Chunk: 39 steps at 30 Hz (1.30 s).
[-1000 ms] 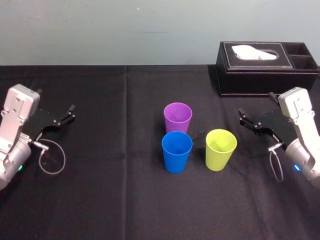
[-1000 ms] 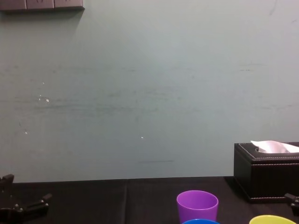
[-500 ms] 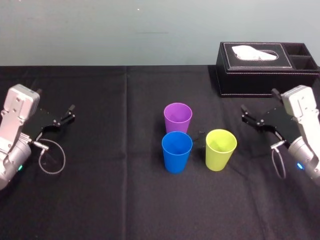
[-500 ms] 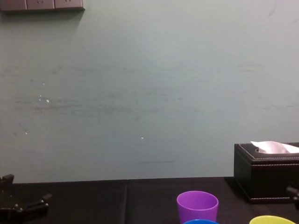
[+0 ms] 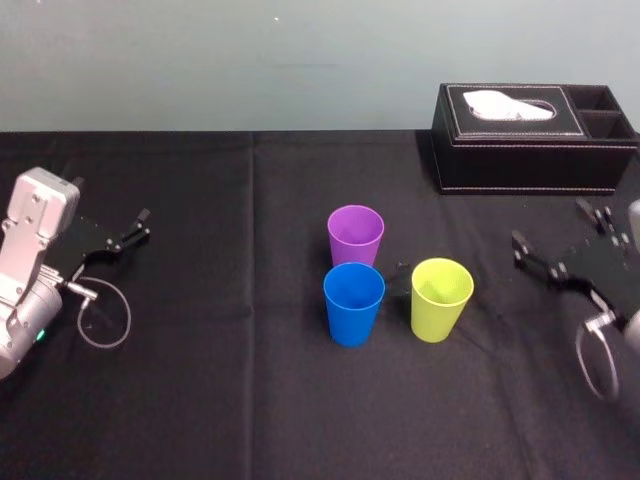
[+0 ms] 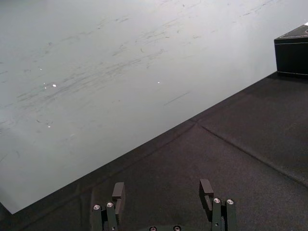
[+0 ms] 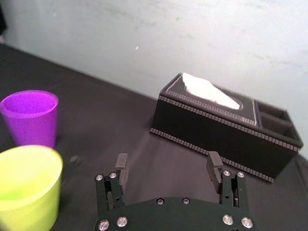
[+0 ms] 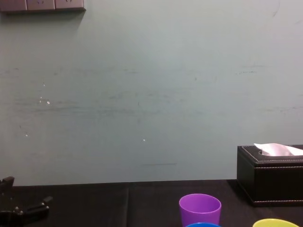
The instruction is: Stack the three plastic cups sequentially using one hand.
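Black table [image 5: 250, 400]: yellow-green cup [image 5: 441, 299] near right fingers [image 7: 121, 171]

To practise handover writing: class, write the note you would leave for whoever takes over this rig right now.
Left gripper: open, empty, parked at the left side of the table.
Right gripper: open, empty, to the right of the yellow-green cup, not touching it.
Cups: all upright mid-table; purple cup behind blue cup, yellow-green to blue's right.
Done: nothing stacked.
To do: stack all three with one gripper.
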{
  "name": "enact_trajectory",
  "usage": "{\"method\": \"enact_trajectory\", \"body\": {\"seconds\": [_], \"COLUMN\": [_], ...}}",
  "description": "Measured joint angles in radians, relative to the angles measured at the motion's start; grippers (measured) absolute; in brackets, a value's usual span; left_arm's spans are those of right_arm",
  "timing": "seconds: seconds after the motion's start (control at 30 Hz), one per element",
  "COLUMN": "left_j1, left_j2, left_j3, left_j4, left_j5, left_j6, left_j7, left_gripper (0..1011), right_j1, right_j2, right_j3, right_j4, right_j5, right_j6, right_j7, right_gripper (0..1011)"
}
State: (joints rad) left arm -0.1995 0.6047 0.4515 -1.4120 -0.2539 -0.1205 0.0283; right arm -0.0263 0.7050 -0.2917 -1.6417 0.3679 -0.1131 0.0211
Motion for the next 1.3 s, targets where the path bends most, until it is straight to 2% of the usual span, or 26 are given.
{"method": "enact_trajectory", "body": {"seconds": [0.03,0.17,0.2,0.3,0.47,0.6,0.7,0.9,1.3], "left_j1": [0.000,0.000,0.000,0.000,0.000,0.000,0.000,0.000,0.000], "left_j2": [0.000,0.000,0.000,0.000,0.000,0.000,0.000,0.000,0.000], "left_j3": [0.000,0.000,0.000,0.000,0.000,0.000,0.000,0.000,0.000], "left_j4": [0.000,0.000,0.000,0.000,0.000,0.000,0.000,0.000,0.000], "left_j5": [0.000,0.000,0.000,0.000,0.000,0.000,0.000,0.000,0.000], "left_j6": [0.000,0.000,0.000,0.000,0.000,0.000,0.000,0.000,0.000], "left_j7": [0.000,0.000,0.000,0.000,0.000,0.000,0.000,0.000,0.000], "left_gripper": [1011,1011,1011,1011,1011,1011,1011,1011,1011], "right_j1": [-0.036,-0.113,-0.151,-0.215,-0.303,-0.330,-0.334,-0.306,-0.210], "right_j2": [0.018,0.053,0.068,0.088,0.099,0.083,0.069,0.011,-0.091], "right_j3": [0.015,0.046,0.060,0.079,0.091,0.087,0.082,0.053,0.004], "right_j4": [-0.026,-0.076,-0.097,-0.133,-0.172,-0.183,-0.183,-0.160,-0.094], "right_j5": [0.012,0.032,0.041,0.055,0.078,0.093,0.098,0.096,0.037], "right_j6": [0.005,0.011,0.011,0.009,-0.014,-0.042,-0.059,-0.077,-0.034], "right_j7": [0.007,0.020,0.027,0.045,0.086,0.117,0.133,0.161,0.162], "right_gripper": [1003,1004,1003,1002,1003,1003,1003,1003,1003]}}
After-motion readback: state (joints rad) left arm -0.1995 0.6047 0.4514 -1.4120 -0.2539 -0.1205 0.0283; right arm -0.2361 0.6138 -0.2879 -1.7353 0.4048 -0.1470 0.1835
